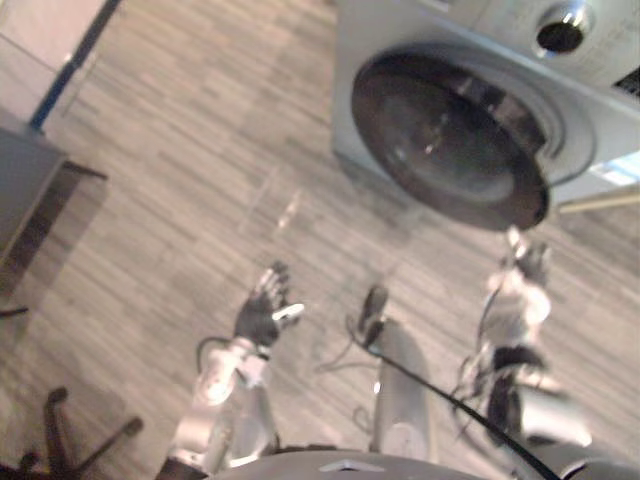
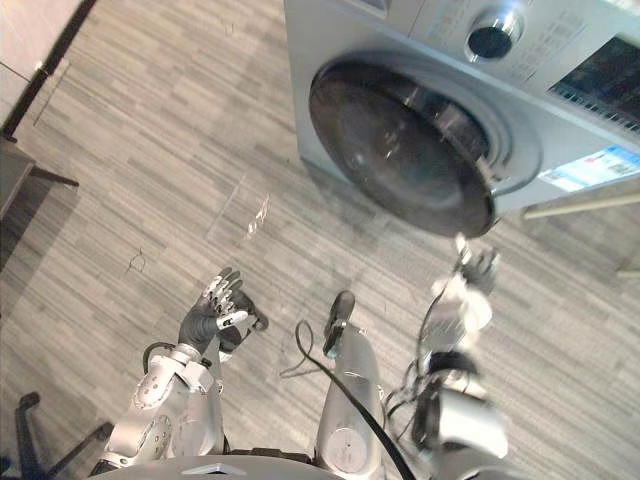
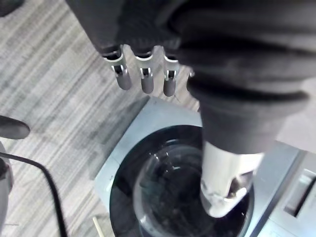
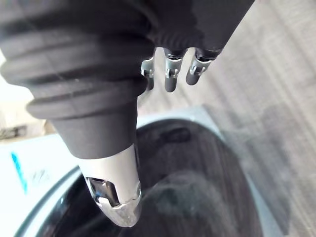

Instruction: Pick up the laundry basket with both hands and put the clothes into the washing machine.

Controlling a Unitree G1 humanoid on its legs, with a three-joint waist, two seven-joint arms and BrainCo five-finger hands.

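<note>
Washing machine (image 2: pixel 420 30) faced, door (image 2: pixel 400 145) open.
Left robot hand (image 2: pixel 215 312) and right robot hand (image 2: pixel 472 280) are held open, empty; the basket should be gripped evenly.

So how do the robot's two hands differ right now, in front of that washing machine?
The right hand is raised close under the lower rim of the washing machine door. The left hand sits farther from it, over the wood floor. The left hand shows its dark cover with fingers fanned, while the right hand shows mostly silver. Both are open and hold nothing.
</note>
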